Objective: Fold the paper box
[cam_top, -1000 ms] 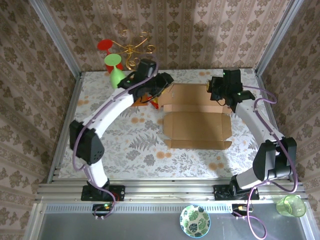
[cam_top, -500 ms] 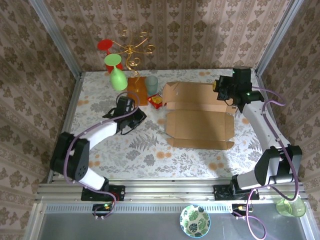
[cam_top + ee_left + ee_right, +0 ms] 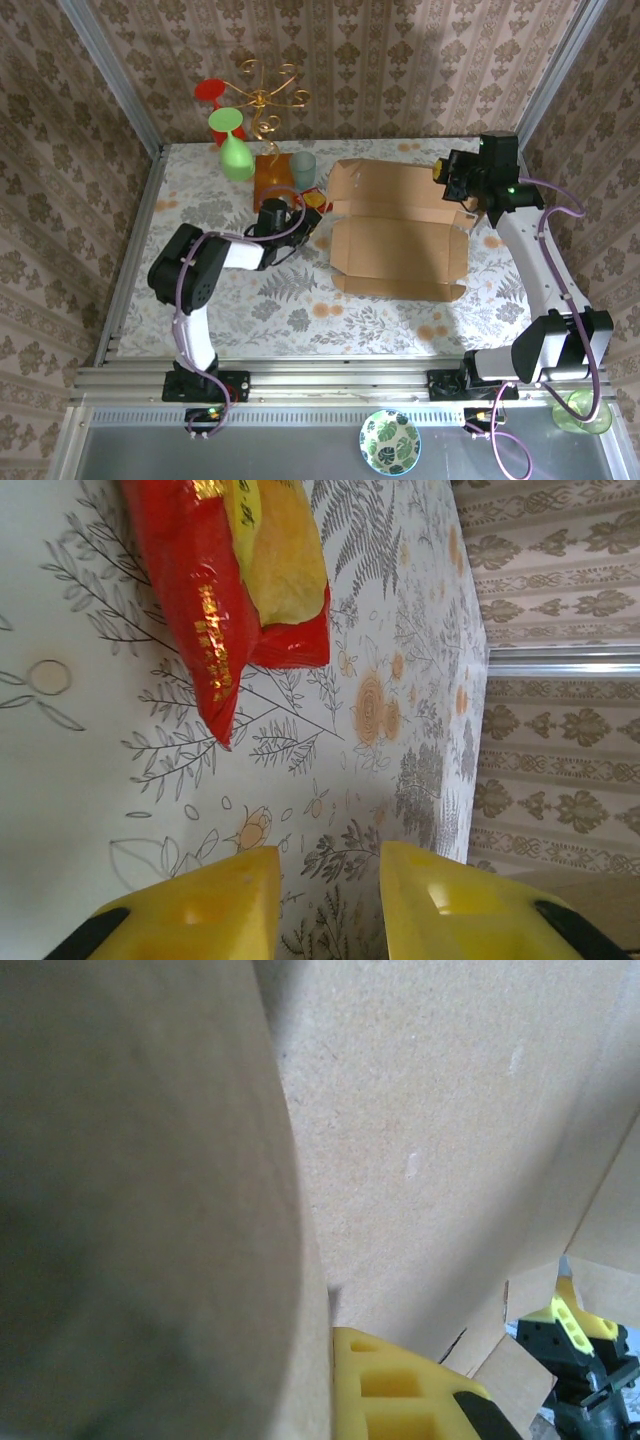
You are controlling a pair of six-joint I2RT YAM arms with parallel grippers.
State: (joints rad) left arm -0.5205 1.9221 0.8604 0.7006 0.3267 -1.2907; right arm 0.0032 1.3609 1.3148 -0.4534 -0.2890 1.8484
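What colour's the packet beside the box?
Red packet, yellow patch, gold print; best in left wrist view.

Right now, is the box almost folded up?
Not nearly. Done: hardly anything; the paper box lies open and mostly flat, flaps spread. In hand: the right tool looks pinched on the box's far right corner, where the back panel seems tipped up a little. The left tool is open beside a red snack packet, holding nothing. Left: raising the walls, tucking flaps, closing the lid.
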